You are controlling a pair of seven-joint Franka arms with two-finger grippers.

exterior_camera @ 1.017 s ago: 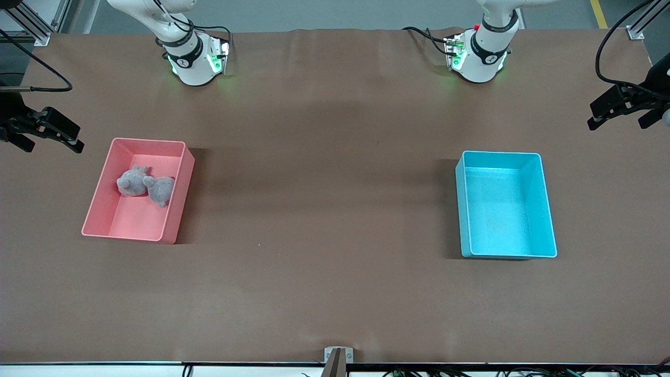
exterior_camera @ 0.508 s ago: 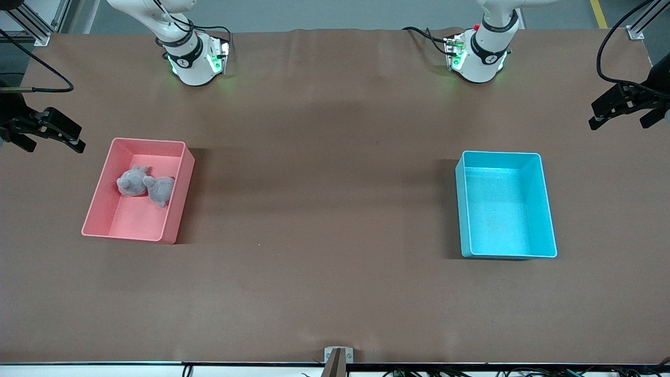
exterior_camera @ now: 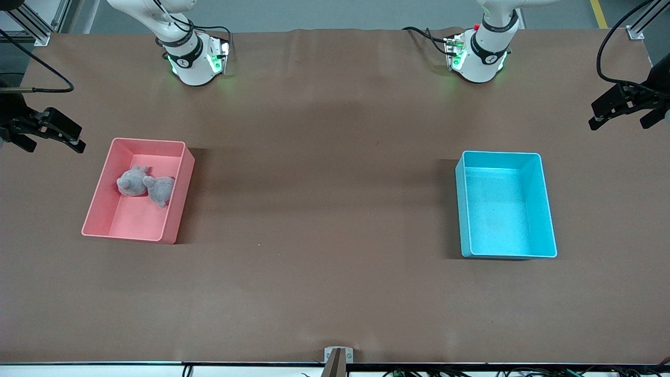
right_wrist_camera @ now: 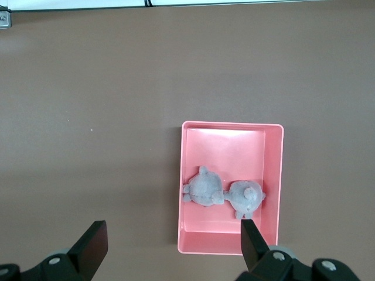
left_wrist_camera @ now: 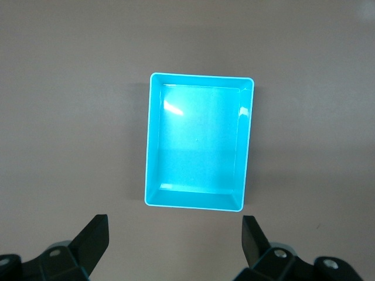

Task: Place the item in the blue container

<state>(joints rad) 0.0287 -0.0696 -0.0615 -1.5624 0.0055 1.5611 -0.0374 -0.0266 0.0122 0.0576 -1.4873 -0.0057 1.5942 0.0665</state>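
Barely anything has shifted since the earlier frames: both grippers have stayed in place, and the bins and toys lie as before. The left gripper [exterior_camera: 623,111] hangs high at the left arm's end of the table, fingers spread wide apart with nothing between them; its wrist view shows the two dark fingertips [left_wrist_camera: 94,234] well separated. The right gripper [exterior_camera: 46,133] hangs at the right arm's end, its fingers likewise spread and empty, the fingertips [right_wrist_camera: 92,243] set wide in its own wrist view.

From the left wrist camera the blue container [left_wrist_camera: 199,140] sits on the table with only its bare floor showing — nothing inside. In the front view the blue container [exterior_camera: 505,204] stands toward the left arm's end. Toward the right arm's end stands the pink bin [exterior_camera: 138,189], and in it lie two grey plush toys [exterior_camera: 145,184], touching one another in the half of the bin farther from the front camera.

A brown covering [exterior_camera: 324,209] spreads over the whole table, faintly creased near the white arm bases [exterior_camera: 196,60] with their green lights. Both arms' upper links are cut off by the frame edges — only bases and grippers show.
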